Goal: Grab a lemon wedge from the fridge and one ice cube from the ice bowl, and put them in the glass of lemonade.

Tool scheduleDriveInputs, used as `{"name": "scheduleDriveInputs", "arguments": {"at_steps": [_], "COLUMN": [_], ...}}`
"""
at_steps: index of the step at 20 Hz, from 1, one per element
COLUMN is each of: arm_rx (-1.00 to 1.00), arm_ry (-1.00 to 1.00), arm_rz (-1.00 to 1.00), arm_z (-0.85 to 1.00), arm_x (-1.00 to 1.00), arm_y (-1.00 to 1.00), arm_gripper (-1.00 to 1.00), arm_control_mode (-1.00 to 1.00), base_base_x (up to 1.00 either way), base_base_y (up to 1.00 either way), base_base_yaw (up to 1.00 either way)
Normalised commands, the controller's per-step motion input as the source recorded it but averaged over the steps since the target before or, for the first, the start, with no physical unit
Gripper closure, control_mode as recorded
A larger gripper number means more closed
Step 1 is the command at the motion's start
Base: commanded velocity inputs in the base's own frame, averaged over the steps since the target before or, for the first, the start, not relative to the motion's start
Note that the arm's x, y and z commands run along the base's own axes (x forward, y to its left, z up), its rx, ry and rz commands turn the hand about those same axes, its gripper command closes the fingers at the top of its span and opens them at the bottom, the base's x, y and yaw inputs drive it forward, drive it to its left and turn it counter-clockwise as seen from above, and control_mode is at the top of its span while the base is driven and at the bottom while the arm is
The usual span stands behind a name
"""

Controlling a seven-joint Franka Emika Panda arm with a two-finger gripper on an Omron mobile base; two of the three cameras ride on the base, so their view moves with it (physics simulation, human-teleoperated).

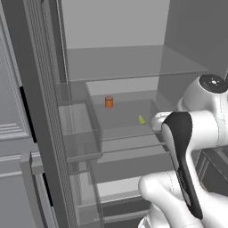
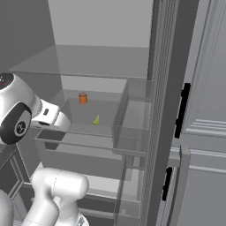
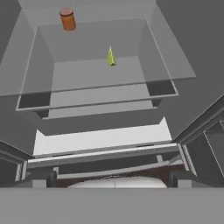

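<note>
The fridge [image 1: 111,26] stands open in front of me, its glass shelves bare apart from two small items. A small yellow-green lemon wedge [image 1: 141,120] [image 2: 96,120] lies on the middle glass shelf, towards its front. In the hand view the lemon wedge [image 3: 111,57] sits well ahead of my gripper [image 3: 113,178] and apart from it. The gripper's dark fingertips [image 3: 43,178] stand wide apart, open, with nothing between them. My white wrist [image 1: 161,121] reaches in level with that shelf. The ice bowl and the glass of lemonade are out of view.
An orange can [image 1: 109,102] [image 3: 67,19] stands upright at the shelf's back, left of the wedge. Clear door bins [image 1: 75,129] [image 2: 132,128] flank the opening. A white drawer front [image 3: 100,138] lies below the shelf. Light grey panelled cabinets [image 2: 207,88] stand beside the fridge.
</note>
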Motion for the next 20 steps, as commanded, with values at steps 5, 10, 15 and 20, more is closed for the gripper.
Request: {"name": "scheduleDriveInputs", "arguments": {"at_steps": [5,10,15,20], "arm_rx": [-0.05,-0.02,0.0,0.0], "arm_ry": [0.0,-0.03,-0.07,0.01], "arm_rz": [0.0,0.0,0.01,0.0], "arm_z": [-0.32,-0.41,-0.08,-0.08], "arm_x": [0.34,0.29,0.4,0.65], "arm_y": [0.03,0.03,-0.26,-0.19], "arm_gripper": [-1.0,-1.0,-1.0,-1.0], "arm_control_mode": [-1.0,-1.0,-1.0,-1.0], "base_base_x": [0.0,0.0,0.0,0.0], "base_base_y": [0.0,0.0,0.0,0.0], "base_base_yaw": [0.0,0.0,0.0,0.0]}}
